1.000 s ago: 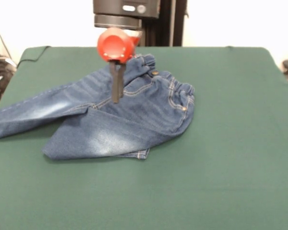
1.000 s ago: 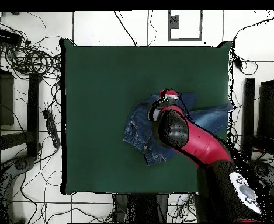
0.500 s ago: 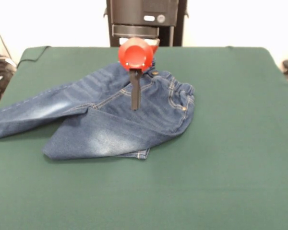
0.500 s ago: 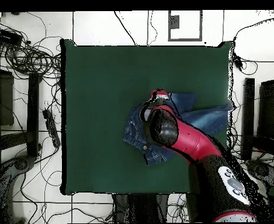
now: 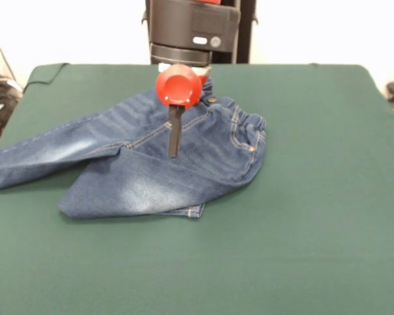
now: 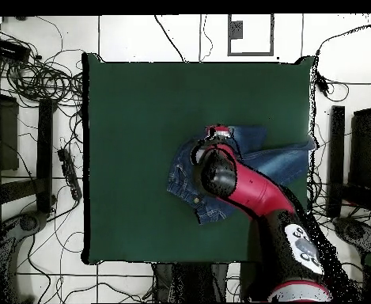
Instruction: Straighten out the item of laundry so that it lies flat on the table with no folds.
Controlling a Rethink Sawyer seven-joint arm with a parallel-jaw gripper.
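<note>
Hand [image 5: 174, 152] is hanging over the jeans [image 5: 144, 164], its dark tip pointing down at the denim near the crotch seam, just below the fly. From the front it's showing as one thin dark bar, so can't tell if it's spread or pinched, or whether it's touching the cloth or just above it. Overhead view isn't helping: the red and black arm [image 6: 251, 198] is covering the hand partly.

Jeans are lying on the green counter [image 5: 315, 216], toward the far side and left of centre in the front view. One leg is stretching out long to the left, its cuff running off the picture edge. Other leg is doubled up: it's angling down toward the near side, and a hemmed cuff is peeking out from under the fold at the bottom. Elastic waistband is bunching at the right end of the garment.

Progress, judging by how things are lying: not far along. One leg is looking roughly straight and flat; the second is needing to be pulled out from its fold, and the waist area is wanting smoothing too. Most of the work seems left.

Count: 1 pair of jeans, 1 counter, 1 arm w/ 1 hand.
</note>
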